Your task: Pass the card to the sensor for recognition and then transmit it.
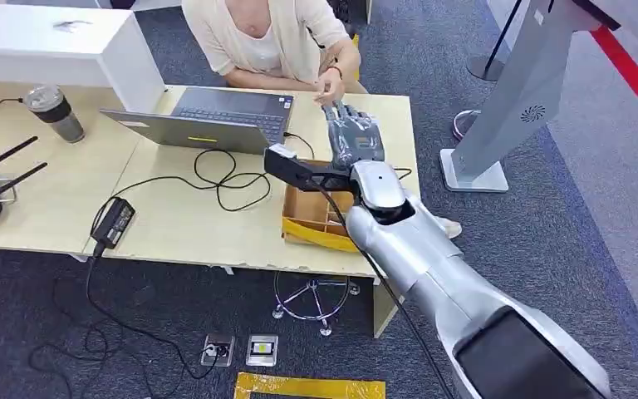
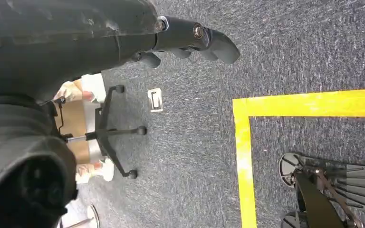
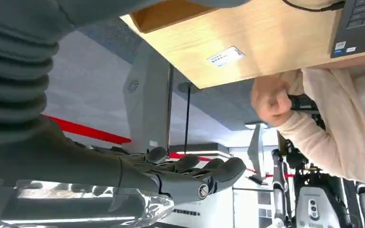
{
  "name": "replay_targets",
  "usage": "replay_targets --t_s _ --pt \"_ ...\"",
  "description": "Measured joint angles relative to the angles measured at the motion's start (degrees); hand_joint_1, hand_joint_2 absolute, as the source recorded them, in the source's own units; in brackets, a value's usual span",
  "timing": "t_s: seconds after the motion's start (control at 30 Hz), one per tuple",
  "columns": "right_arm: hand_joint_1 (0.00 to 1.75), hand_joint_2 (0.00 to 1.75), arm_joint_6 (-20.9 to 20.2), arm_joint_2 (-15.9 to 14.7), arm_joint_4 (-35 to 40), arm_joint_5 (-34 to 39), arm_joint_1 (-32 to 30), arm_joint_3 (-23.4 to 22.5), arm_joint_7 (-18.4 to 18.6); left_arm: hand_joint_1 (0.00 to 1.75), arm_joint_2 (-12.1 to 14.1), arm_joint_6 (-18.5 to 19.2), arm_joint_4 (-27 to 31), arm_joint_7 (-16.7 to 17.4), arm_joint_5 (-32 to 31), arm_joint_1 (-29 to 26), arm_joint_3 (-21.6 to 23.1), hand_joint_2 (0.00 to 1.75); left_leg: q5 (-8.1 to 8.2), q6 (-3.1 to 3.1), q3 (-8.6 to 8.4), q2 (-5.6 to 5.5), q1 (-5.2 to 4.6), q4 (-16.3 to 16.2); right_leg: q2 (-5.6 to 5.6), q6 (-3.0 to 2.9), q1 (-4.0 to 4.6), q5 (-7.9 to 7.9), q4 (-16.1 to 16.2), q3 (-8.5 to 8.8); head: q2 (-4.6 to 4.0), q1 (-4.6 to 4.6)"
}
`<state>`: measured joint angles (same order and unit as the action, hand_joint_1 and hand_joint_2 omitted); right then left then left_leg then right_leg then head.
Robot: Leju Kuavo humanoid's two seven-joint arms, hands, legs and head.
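Fingers point(image 3: 195, 173) of the right hand point(image 1: 354, 133) lie stretched out and apart, palm empty, just right of centre in the head view, above the far edge of the surface point(image 1: 174, 216) and close below a person's hand point(image 1: 330, 86). No card can be made out in either hand; whether the person's hand holds it cannot be told. By that, the handover looks finished or nearly so, though this is a judgement. Beneath the wrist sits a cardboard box point(image 1: 311, 218); a laptop point(image 1: 208, 118) stands left of it. The left hand point(image 2: 190, 40) hangs over the carpet, fingers stretched out, holding nothing.
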<state>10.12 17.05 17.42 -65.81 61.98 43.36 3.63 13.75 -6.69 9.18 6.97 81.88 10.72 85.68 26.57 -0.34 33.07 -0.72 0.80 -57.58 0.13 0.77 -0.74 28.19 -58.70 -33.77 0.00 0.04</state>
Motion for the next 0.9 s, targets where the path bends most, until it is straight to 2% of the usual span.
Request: replay_targets --t_s 0.23,0.43,0.53,0.9 --pt "0.0 0.0 -0.7 -0.4 -0.2 -0.9 0.5 -0.4 0.0 0.0 0.0 0.3 0.0 0.2 0.1 0.0 0.0 0.0 0.0 0.0 0.0 0.0 0.0 0.0 0.0 0.0 0.0 0.0 0.0 0.0 0.0 0.0" --pt "0.0 0.0 -9.3 -0.2 -0.2 7.9 4.1 -4.2 -2.4 0.0 0.2 1.5 0.0 0.2 -0.2 0.0 0.2 0.0 -0.01 -0.01 0.01 0.0 0.0 0.0 -0.01 -0.01 0.0 -0.01 0.0 0.01 0.0 0.0" --pt "0.0 0.0 -11.2 0.1 -0.2 8.7 6.8 -6.0 -2.4 0.0 0.3 2.0 0.0 0.2 -0.6 0.0 0.3 0.0 -0.01 -0.01 0.01 0.0 0.0 0.0 0.0 -0.01 0.0 -0.01 0.0 0.01 0.0 0.0" --pt "0.0 0.0 -13.4 1.7 -0.1 9.6 9.4 -10.1 -2.9 0.0 0.5 1.9 0.0 -0.3 -0.7 0.1 0.3 0.0 -0.01 -0.01 0.0 -0.01 0.01 0.0 -0.01 -0.01 0.01 -0.01 0.0 0.01 0.0 0.0"
